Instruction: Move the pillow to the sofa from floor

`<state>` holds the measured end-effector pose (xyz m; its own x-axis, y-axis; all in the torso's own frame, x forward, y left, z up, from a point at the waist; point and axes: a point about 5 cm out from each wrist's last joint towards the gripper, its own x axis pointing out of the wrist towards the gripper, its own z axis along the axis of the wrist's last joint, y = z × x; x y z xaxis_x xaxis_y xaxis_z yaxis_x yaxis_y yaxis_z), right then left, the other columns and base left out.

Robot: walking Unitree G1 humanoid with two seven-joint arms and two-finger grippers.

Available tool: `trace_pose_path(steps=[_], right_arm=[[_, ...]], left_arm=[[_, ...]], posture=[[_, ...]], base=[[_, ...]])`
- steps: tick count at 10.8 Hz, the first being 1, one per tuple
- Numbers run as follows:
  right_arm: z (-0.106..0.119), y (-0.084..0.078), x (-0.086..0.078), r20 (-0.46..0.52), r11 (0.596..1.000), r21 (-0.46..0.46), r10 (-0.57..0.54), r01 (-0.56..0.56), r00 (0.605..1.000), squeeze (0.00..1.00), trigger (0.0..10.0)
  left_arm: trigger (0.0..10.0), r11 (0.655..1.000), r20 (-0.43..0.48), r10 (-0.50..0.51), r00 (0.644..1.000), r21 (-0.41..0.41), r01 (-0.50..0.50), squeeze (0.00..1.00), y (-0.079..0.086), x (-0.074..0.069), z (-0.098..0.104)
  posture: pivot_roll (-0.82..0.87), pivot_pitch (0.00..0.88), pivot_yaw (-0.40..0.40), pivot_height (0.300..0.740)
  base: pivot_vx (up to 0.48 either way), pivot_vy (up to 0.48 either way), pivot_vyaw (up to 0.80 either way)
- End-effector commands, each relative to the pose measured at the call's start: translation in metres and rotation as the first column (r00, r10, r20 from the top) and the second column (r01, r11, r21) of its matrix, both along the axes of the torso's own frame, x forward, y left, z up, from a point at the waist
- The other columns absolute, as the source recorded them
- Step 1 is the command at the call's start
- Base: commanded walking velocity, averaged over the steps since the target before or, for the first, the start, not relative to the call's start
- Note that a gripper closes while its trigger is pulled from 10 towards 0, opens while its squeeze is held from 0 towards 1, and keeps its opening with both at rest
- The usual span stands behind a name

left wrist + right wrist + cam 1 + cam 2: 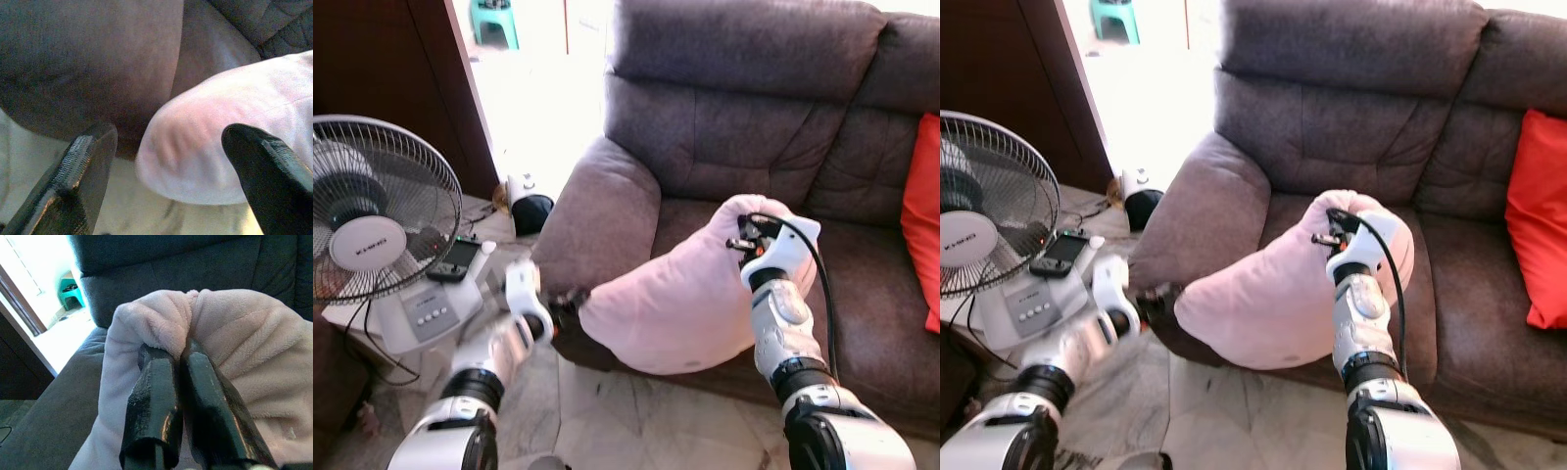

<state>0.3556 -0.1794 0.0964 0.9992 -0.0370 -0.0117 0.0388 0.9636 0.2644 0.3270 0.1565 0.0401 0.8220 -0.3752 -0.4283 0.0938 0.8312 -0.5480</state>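
A soft pink pillow (680, 304) is held up against the front edge of the dark grey-brown sofa (734, 117), its lower part hanging over the seat front above the floor. My right gripper (178, 352) is shut on a bunched fold of fabric at the pillow's top, over the seat cushion. My left gripper (570, 298) sits low beside the sofa armrest (602, 211), open, its two fingers straddling the pillow's left corner (195, 147) without pinching it.
A standing fan (362, 220) is close on the left, with a phone (455, 259) on its base and cables on the floor. A red cushion (922, 220) lies at the sofa's right end. A bright doorway with a teal stool (495, 20) is behind.
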Motion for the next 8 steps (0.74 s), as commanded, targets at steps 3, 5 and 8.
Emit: trace_pose_path(steps=[3, 5, 8], right_arm=[[-0.007, -0.001, -0.005, -0.025, 1.0, 0.015, -0.003, 0.003, 1.0, 0.0, 10.0], [-0.006, -0.001, -0.006, -0.013, 1.0, 0.016, -0.006, 0.006, 1.0, 0.0, 10.0], [-0.004, -0.004, -0.009, 0.006, 1.0, 0.014, -0.013, 0.013, 1.0, 0.0, 10.0]], left_arm=[[10.0, 0.996, -0.004, -0.003, 1.0, -0.089, 0.003, 0.0, -0.015, 0.005, 0.0], [10.0, 0.988, 0.013, 0.017, 1.0, -0.152, -0.015, 0.0, -0.022, 0.01, 0.005], [10.0, 0.994, -0.043, 0.028, 0.999, -0.1, -0.032, 0.0, -0.02, 0.009, 0.0]], posture=[[0.12, 0.115, -0.015, 0.74], [0.1, 0.125, -0.01, 0.74], [0.07, 0.145, 0.001, 0.74]], base=[[0.0, 0.0, 0.0], [0.0, 0.0, 0.0], [0.0, 0.0, 0.0]])
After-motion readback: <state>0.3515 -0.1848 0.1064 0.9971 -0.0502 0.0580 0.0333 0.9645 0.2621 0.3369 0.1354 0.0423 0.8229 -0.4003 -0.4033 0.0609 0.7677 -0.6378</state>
